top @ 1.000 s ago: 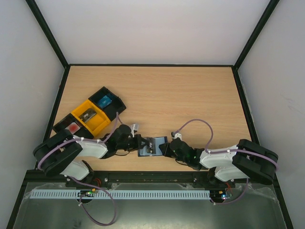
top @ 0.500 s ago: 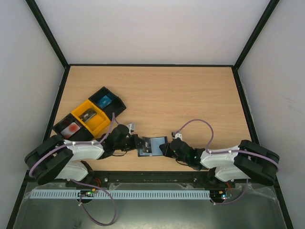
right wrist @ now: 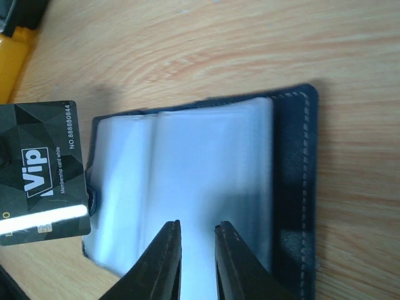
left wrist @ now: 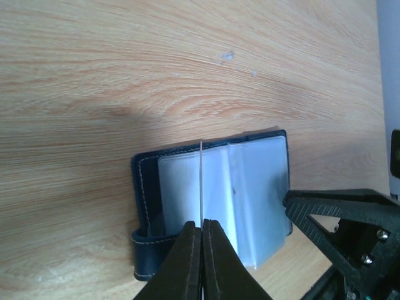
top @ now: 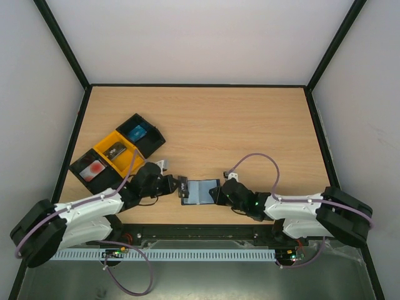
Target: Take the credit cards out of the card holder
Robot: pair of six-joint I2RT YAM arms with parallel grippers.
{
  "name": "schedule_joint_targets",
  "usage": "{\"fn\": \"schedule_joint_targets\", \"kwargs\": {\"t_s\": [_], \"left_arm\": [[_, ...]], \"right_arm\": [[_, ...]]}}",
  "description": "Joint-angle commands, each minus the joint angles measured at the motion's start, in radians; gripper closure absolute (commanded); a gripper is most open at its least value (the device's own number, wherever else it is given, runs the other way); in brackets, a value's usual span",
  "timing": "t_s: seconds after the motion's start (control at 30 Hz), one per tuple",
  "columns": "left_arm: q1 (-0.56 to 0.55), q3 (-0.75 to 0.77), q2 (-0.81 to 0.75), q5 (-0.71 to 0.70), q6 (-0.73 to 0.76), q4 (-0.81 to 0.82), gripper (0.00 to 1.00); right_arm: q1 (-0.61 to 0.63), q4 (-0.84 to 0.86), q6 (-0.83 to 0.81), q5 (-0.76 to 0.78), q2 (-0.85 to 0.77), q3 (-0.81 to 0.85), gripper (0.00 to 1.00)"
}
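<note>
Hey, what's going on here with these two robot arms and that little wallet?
The arms are working on an open navy card holder that lies on the table near their bases. The left gripper is shut on a black VIP card, holding it out of the sleeves at the holder's left edge. The right gripper sits over the holder's right side, apparently steadying it. Whether it is actually gripping the holder is unclear.

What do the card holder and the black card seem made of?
The card holder: probably navy leather or imitation, matte, pale stitching along the edge. Its sleeves: translucent shiny plastic. The black card: likely stiff glossy plastic, showing a bright reflection.
</note>
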Motion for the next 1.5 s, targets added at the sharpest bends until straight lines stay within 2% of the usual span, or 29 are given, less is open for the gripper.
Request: {"fn": "schedule_joint_targets", "kwargs": {"t_s": [0.0, 0.17, 0.27, 0.37, 0.57, 0.7, 0.9, 0.93, 1.07, 1.17, 1.3, 1.37, 1.47], "left_arm": [[0.009, 0.042, -0.087, 0.042, 0.093, -0.105, 0.97], [0.01, 0.058, -0.17, 0.133, 0.156, -0.17, 0.97], [0.011, 0.05, -0.22, 0.202, 0.181, -0.166, 0.97], [0.012, 0.02, -0.257, 0.309, 0.18, -0.09, 0.97], [0.01, -0.016, -0.271, 0.479, 0.135, 0.069, 0.97], [0.008, -0.017, -0.285, 0.493, 0.138, 0.07, 0.97], [0.008, -0.027, -0.303, 0.521, 0.144, 0.078, 0.97], [0.009, -0.028, -0.305, 0.524, 0.144, 0.078, 0.97], [0.009, -0.039, -0.312, 0.523, 0.155, 0.077, 0.97], [0.011, -0.047, -0.315, 0.518, 0.153, 0.081, 0.97], [0.01, -0.045, -0.332, 0.508, 0.143, 0.072, 0.97], [0.011, -0.038, -0.347, 0.482, 0.142, 0.047, 0.89], [0.014, -0.032, -0.372, 0.467, 0.126, 0.04, 0.85]], "right_arm": [[-0.004, -0.134, -0.134, -0.008, -0.099, 0.078, 0.8], [-0.003, -0.315, -0.283, -0.028, -0.189, 0.198, 0.78], [-0.005, -0.364, -0.352, -0.111, -0.227, 0.245, 0.74], [-0.008, -0.397, -0.389, -0.189, -0.261, 0.282, 0.69], [-0.031, -0.455, -0.423, -0.251, -0.304, 0.331, 0.6], [-0.052, -0.45, -0.422, -0.354, -0.288, 0.348, 0.55], [-0.058, -0.415, -0.424, -0.427, -0.252, 0.335, 0.49], [-0.06, -0.398, -0.423, -0.444, -0.251, 0.33, 0.52], [-0.069, -0.346, -0.421, -0.496, -0.254, 0.315, 0.81], [-0.082, -0.299, -0.398, -0.546, -0.268, 0.3, 0.96], [-0.087, -0.257, -0.368, -0.56, -0.281, 0.28, 0.98], [-0.089, -0.239, -0.352, -0.566, -0.279, 0.271, 0.98], [-0.091, -0.176, -0.312, -0.582, -0.279, 0.248, 0.98]]}}
